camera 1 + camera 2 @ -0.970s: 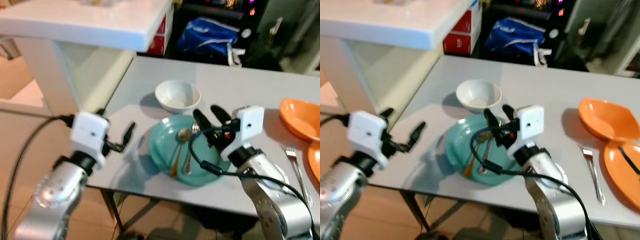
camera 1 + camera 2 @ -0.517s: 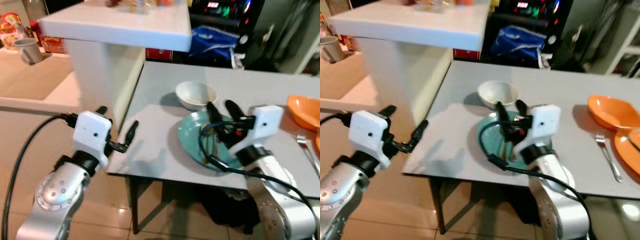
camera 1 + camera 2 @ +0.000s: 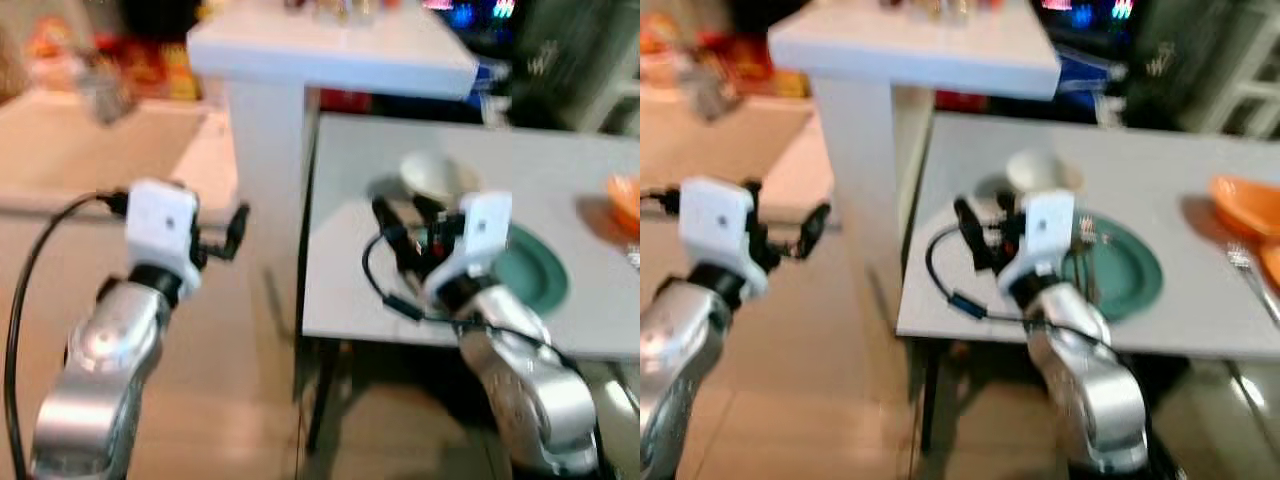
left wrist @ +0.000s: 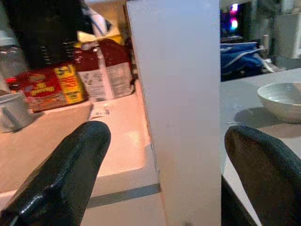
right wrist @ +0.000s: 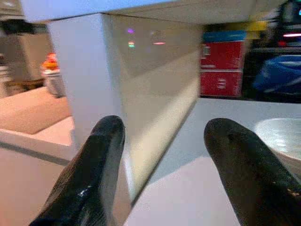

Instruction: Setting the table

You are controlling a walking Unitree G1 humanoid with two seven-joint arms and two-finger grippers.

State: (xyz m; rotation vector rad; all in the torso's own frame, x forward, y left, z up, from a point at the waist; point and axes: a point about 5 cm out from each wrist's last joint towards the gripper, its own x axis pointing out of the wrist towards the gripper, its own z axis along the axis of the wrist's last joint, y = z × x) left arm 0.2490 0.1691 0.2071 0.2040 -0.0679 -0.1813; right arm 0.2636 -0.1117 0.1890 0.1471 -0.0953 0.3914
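My head views are blurred. I have the right tool (image 3: 986,232) raised over the near left part of the grey surface (image 3: 950,210), its two fingers (image 5: 94,174) spread apart with nothing between them. Just past it sits the white bowl (image 3: 1035,168), and to its right the teal plate (image 3: 1125,270) lies flat near the surface's front edge; I can make out cutlery on the plate in the right eye view but cannot tell the pieces apart. At the far right edge an orange dish (image 3: 1245,205) shows, with a fork (image 3: 1252,275) in front of it.

My left tool (image 3: 232,232) hangs off the surface entirely, out over the tan floor (image 3: 230,400) to the left, and its fingers (image 4: 70,174) are apart and empty too. Through the left wrist camera I look along them at a white pillar (image 4: 176,103), with the bowl on the surface beyond it and red packets (image 4: 49,84) on a low ledge on the pillar's other side.
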